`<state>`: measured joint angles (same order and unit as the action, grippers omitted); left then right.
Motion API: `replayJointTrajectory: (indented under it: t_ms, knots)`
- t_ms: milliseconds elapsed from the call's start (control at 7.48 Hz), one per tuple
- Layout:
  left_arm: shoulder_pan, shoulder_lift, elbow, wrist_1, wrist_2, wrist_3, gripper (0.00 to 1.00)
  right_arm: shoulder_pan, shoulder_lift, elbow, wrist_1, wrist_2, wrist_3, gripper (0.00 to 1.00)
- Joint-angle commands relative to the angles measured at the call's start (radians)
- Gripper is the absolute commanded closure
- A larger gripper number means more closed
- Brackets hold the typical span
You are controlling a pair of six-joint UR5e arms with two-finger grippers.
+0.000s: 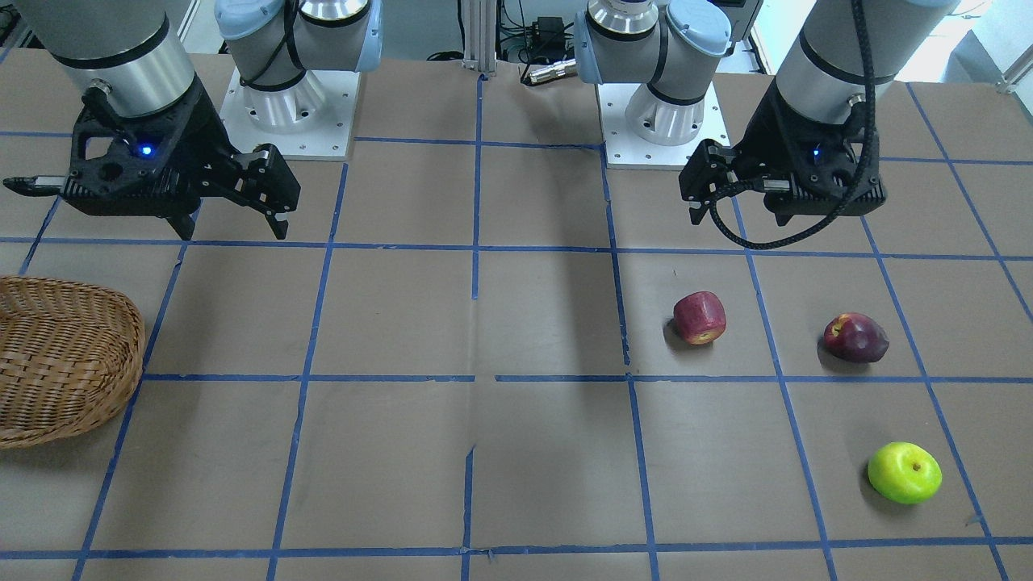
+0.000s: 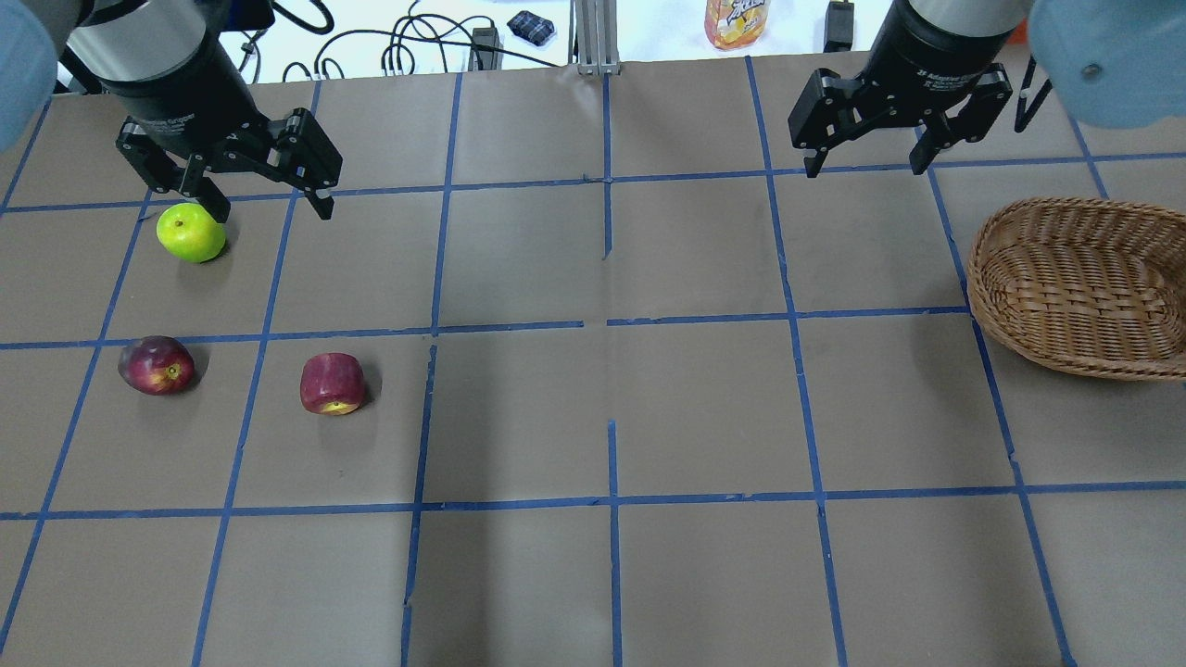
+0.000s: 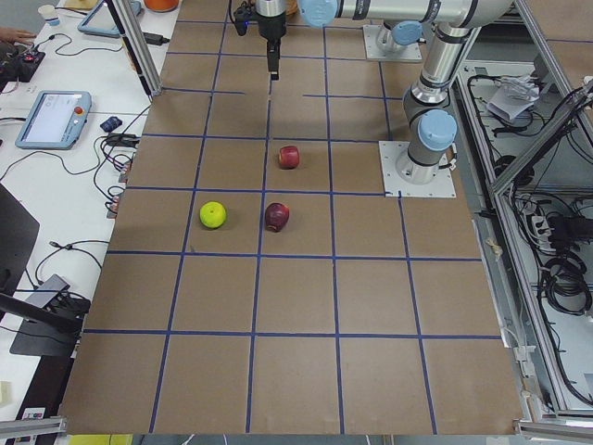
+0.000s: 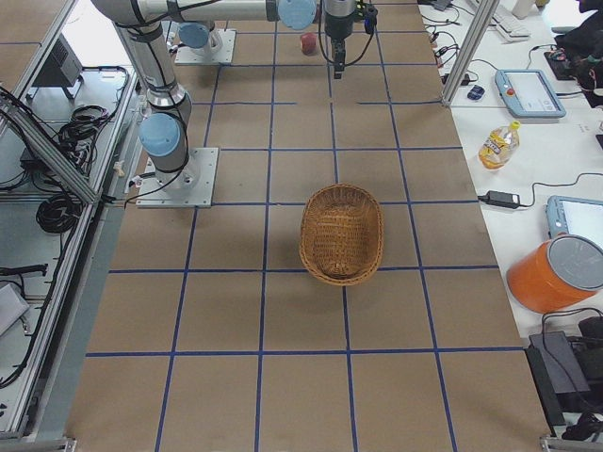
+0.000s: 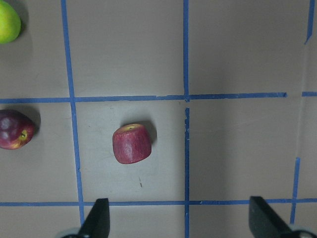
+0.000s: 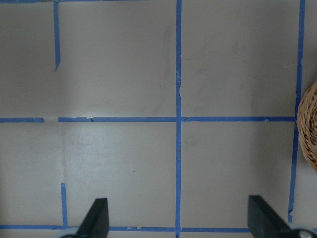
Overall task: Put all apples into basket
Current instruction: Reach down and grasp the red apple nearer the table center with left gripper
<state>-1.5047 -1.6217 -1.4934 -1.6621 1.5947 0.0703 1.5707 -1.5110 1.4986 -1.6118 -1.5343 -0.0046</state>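
Observation:
Three apples lie on the brown table on my left side. The streaky red apple [image 2: 331, 383] [image 1: 700, 318] lies on its side, below my left gripper in the left wrist view [image 5: 132, 144]. The maroon apple [image 2: 157, 365] [image 1: 855, 337] is further left. The green apple [image 2: 191, 232] [image 1: 905, 472] is at the far left. My left gripper [image 2: 271, 208] [image 1: 738, 218] hangs open and empty above the table. The wicker basket [image 2: 1019, 306] [image 1: 81, 379] stands empty at the right end. My right gripper [image 2: 864, 167] [image 1: 234, 230] hangs open and empty beside it.
Blue tape lines grid the table. The two arm bases [image 1: 290, 105] [image 1: 662, 121] stand at the robot's edge. An orange drink bottle [image 2: 737, 18] and cables lie beyond the far edge. The basket's rim [image 6: 309, 129] shows at the right wrist view's right edge.

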Motion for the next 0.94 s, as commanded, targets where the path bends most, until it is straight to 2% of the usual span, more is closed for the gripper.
replayJointTrajectory:
  t_ms: [0, 134, 401, 535, 669, 802]
  knots:
    - [0.050, -0.013, -0.083, -0.019, -0.001, 0.006, 0.00, 0.000, 0.000, 0.000, 0.003, -0.004, 0.000, 0.00]
    - [0.082, -0.020, -0.163, 0.001, -0.001, 0.014, 0.00, 0.000, 0.000, 0.000, 0.007, -0.006, 0.000, 0.00]
    - [0.159, -0.041, -0.314, 0.188, -0.002, 0.149, 0.00, 0.000, -0.002, 0.003, 0.007, 0.002, 0.003, 0.00]
    - [0.173, -0.050, -0.394, 0.243, -0.004, 0.148, 0.00, 0.000, -0.002, 0.012, 0.007, 0.002, 0.002, 0.00]
    - [0.178, -0.072, -0.466, 0.386, -0.002, 0.160, 0.00, 0.003, -0.002, 0.018, -0.002, 0.006, 0.005, 0.00]
    - [0.179, -0.081, -0.519, 0.430, -0.001, 0.169, 0.00, 0.005, -0.002, 0.019, -0.002, 0.003, 0.003, 0.00]
